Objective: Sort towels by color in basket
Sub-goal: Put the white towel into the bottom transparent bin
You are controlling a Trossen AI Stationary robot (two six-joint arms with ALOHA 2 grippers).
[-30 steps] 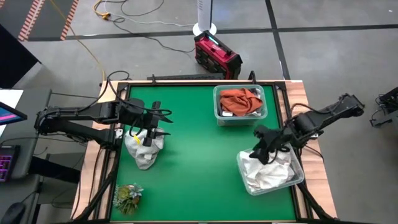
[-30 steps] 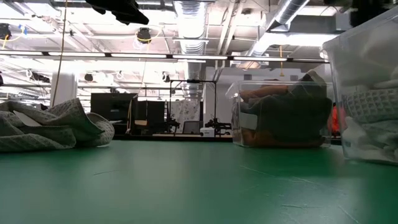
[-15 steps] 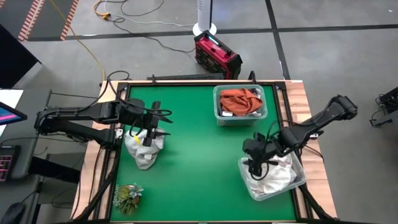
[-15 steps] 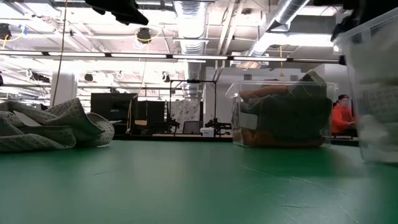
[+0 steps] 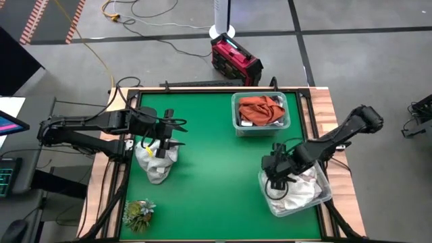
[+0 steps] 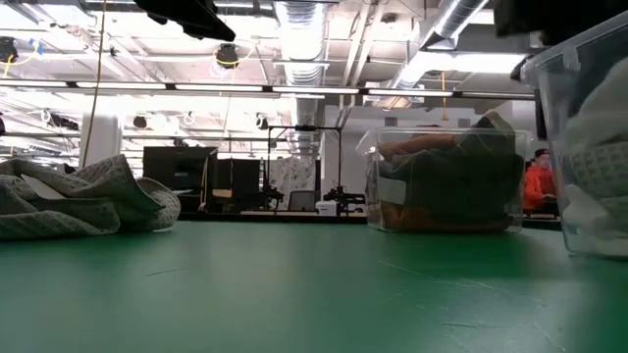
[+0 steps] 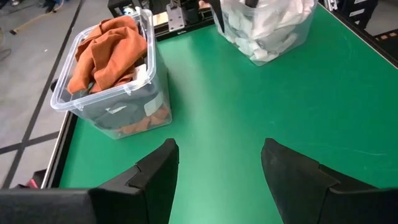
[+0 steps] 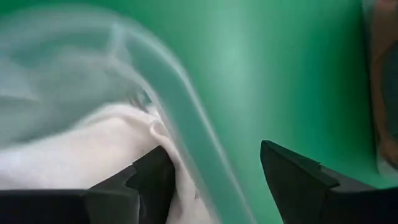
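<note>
A pile of white and pale grey towels (image 5: 156,162) lies on the green mat at the left and also shows in the low view (image 6: 78,201). My left gripper (image 5: 162,140) hovers open and empty well above the pile. A clear bin (image 5: 236,121) at the far side holds the rust-orange towel (image 5: 262,108) over darker cloth. A second clear bin (image 5: 325,196) at the near right holds white towels (image 5: 297,192). My right gripper (image 5: 275,172) is open at this bin's far wall. One finger is inside by the white towels (image 8: 93,149), and the other is outside over the mat. My right gripper comes from above, slanting toward the table's left, with its open fingers on either side of the white-towel bin's far rim (image 8: 180,118). The inner finger (image 8: 149,180) lies against or just over the white cloth; I cannot tell whether either finger touches the rim or the cloth.
A small green leafy tuft (image 5: 138,214) lies at the near left corner. A red box (image 5: 235,59) and cables lie on the floor beyond the far edge. The middle of the mat (image 5: 216,175) between the pile and the bins is bare.
My right gripper has gone down and toward the table's left and near edges, from above the white-towel bin's far part to its far wall, near the far left corner. The bin has shifted a little in the low view.
</note>
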